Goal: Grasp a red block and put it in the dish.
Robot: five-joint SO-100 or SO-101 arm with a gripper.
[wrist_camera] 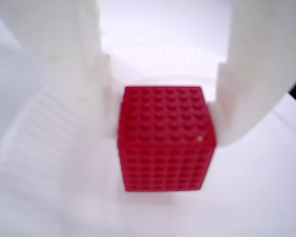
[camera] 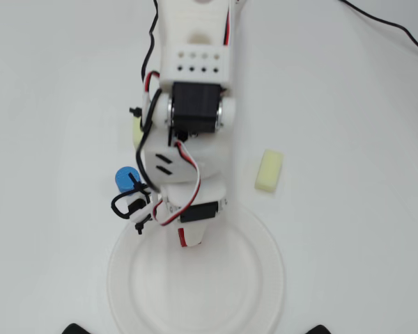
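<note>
white table (camera: 348, 104); pincer (wrist_camera: 163, 123) clamps red block (wrist_camera: 164, 148) over dish (camera: 265, 292).

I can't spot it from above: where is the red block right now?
In the wrist view the red block sits between the end effector fingers, over the dish; in the overhead view only a red sliver shows beneath the arm.

Studded matt red block (wrist_camera: 164, 143), ribbed dish (wrist_camera: 29, 148)
</note>
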